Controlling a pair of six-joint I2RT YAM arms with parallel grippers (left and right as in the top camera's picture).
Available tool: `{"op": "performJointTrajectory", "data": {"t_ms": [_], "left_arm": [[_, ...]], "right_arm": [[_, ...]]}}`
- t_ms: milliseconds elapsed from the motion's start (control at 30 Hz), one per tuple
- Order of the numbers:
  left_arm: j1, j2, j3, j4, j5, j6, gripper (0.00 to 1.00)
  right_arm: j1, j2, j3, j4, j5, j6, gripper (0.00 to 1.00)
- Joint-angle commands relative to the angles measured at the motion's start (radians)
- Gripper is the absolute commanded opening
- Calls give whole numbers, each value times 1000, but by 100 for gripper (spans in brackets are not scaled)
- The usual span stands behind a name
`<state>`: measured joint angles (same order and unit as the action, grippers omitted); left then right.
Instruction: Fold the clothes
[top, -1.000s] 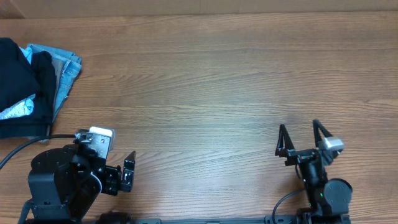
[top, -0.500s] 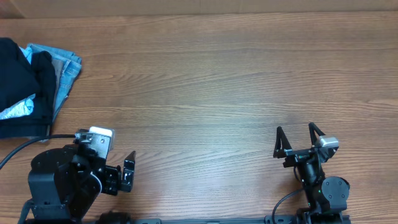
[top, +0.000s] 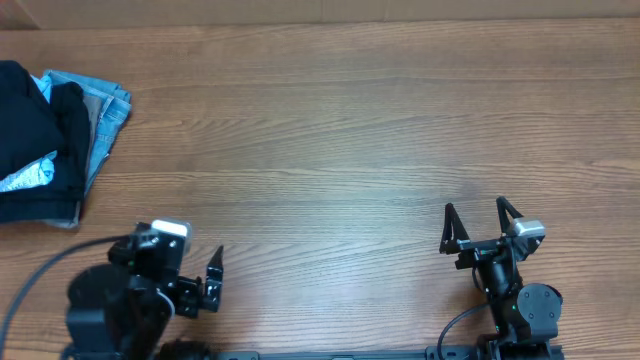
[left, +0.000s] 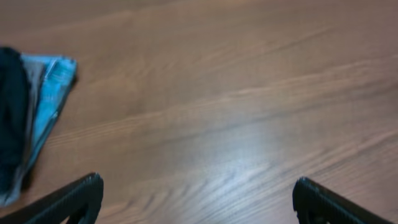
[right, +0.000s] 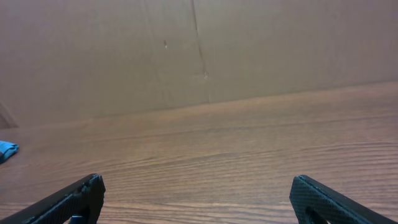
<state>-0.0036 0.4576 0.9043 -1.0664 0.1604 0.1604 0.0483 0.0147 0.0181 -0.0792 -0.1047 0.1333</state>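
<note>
The table (top: 350, 130) leaves its broad middle for spreading, I judge. The clothes (top: 28, 110), a bunched black heap, lie at the far left atop folded denim (top: 108, 108) and are cropped by the frame. The visible part runs near-to-far; its facing is unclear. The left tool (top: 212, 280) and right tool (top: 480, 225) hover at the near edge, spread wide and empty.

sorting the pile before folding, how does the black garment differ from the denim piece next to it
The black garment is black and rumpled; the denim piece is grey-blue and folded flat. The black garment lies on top; the denim piece pokes out beneath it. Both lie in one pile.
</note>
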Motion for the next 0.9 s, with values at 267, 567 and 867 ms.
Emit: {"op": "performJointTrajectory", "data": {"t_ms": [267, 567, 867], "left_arm": [[-24, -430, -817, 874, 37, -156, 100], [-23, -455, -900, 1001, -40, -115, 100], [-23, -453, -900, 1001, -40, -115, 100]], "right_arm": [[4, -11, -10, 5, -1, -2, 100], [4, -11, -10, 5, -1, -2, 100], [4, -11, -10, 6, -1, -2, 100]]}}
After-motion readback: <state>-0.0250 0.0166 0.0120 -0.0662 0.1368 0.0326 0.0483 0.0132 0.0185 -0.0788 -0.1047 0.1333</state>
